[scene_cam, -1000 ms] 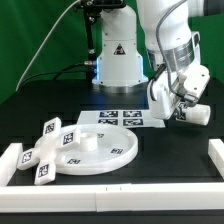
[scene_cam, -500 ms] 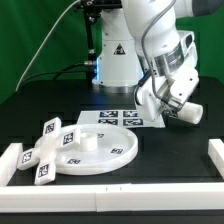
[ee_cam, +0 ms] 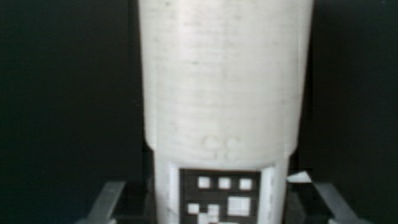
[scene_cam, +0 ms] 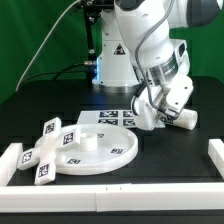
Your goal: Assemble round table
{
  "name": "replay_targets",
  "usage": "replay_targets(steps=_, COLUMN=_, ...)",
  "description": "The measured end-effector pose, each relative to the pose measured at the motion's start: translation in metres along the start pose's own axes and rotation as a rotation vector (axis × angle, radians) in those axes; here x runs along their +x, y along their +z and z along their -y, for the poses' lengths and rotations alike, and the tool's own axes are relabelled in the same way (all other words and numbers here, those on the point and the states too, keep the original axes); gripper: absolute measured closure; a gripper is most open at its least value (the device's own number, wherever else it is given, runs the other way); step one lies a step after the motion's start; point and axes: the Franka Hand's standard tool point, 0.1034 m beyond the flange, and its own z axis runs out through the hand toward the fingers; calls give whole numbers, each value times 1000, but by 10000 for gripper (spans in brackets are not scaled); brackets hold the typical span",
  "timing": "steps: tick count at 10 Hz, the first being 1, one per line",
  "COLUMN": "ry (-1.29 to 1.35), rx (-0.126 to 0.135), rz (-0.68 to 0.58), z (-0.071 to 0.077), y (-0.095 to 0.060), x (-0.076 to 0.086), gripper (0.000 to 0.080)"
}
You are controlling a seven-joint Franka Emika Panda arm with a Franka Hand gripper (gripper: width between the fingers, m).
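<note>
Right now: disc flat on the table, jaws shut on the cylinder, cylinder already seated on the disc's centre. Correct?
Not seated. The exterior view shows the cylinder tilted in the jaws, off to the exterior view's right of the disc, not on its centre. The rest holds: disc flat on the table, jaws shut on the cylinder.

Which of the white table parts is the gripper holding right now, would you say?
The short thick cylinder, clamped in the gripper; the round disc and the flat-armed piece lie on the table.
</note>
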Motion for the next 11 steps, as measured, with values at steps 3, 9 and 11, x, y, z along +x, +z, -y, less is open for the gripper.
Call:
replay_targets(steps=3, ry=-21, rx=-1, rz=0, z=0, y=0, x=0, gripper=486)
replay_targets(steps=9, ry=-23, rx=-1, rz=-1, z=-1, y=1, x=0, gripper=151)
replay_targets(steps=11, ry=-25, rx=-2, rz=0, z=-1, y=0, x=0, gripper=151)
